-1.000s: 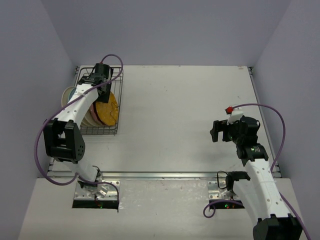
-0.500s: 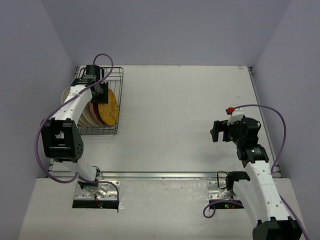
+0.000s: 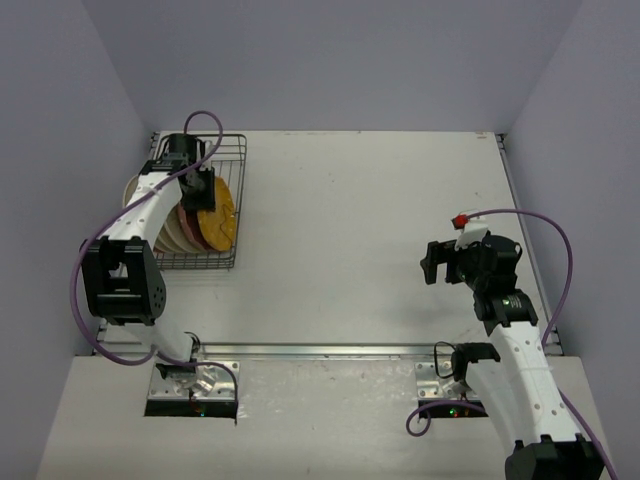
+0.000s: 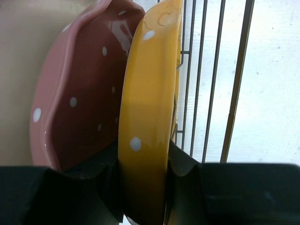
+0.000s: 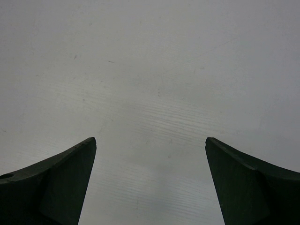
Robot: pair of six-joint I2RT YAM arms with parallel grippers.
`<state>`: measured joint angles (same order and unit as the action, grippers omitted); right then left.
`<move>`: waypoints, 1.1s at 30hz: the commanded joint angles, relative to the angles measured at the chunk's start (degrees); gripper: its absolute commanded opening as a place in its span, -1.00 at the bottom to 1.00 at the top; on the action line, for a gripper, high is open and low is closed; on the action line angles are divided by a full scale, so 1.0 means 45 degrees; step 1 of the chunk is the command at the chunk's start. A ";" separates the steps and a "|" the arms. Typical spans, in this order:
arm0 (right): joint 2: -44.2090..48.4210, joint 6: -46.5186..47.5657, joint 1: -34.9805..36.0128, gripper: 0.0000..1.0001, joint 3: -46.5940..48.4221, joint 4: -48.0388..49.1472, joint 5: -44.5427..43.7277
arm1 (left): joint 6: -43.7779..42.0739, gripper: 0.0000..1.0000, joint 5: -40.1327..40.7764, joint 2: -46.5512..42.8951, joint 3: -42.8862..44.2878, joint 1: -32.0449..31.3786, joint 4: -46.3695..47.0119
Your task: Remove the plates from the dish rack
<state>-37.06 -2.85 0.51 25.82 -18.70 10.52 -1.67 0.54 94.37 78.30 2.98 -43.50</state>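
The dark wire dish rack (image 3: 242,152) stands at the far left of the table with several plates upright in it. The yellow-orange plate (image 3: 223,214) is the rightmost, a dark pink dotted plate (image 3: 193,230) stands behind it, and cream plates (image 3: 168,236) are further left. My left gripper (image 3: 198,189) reaches down into the rack. In the left wrist view it (image 4: 143,164) is shut on the rim of the yellow plate (image 4: 147,103), one finger on each face, with the pink plate (image 4: 84,93) just to the left. My right gripper (image 5: 150,139) is open over bare table (image 5: 150,70).
The rack's wire side (image 4: 234,93) runs close to the right of the held plate. A cream plate (image 4: 28,47) fills the left of that view. The right arm (image 3: 480,270) hovers at the right side of the table. Walls enclose the table on three sides.
My left gripper has shifted slightly down into the rack and its jaws have closed onto the yellow plate's rim. The right arm has not moved.
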 commanded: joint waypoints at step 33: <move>-0.0199 -0.1567 -0.0036 0.98 0.0852 0.0925 0.2696 | -0.0632 -1.00 -0.5414 -0.3317 0.5799 -0.0507 -0.1063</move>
<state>-37.44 -5.79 0.51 25.37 -18.87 13.97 -7.75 -1.30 84.89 103.07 1.21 -53.98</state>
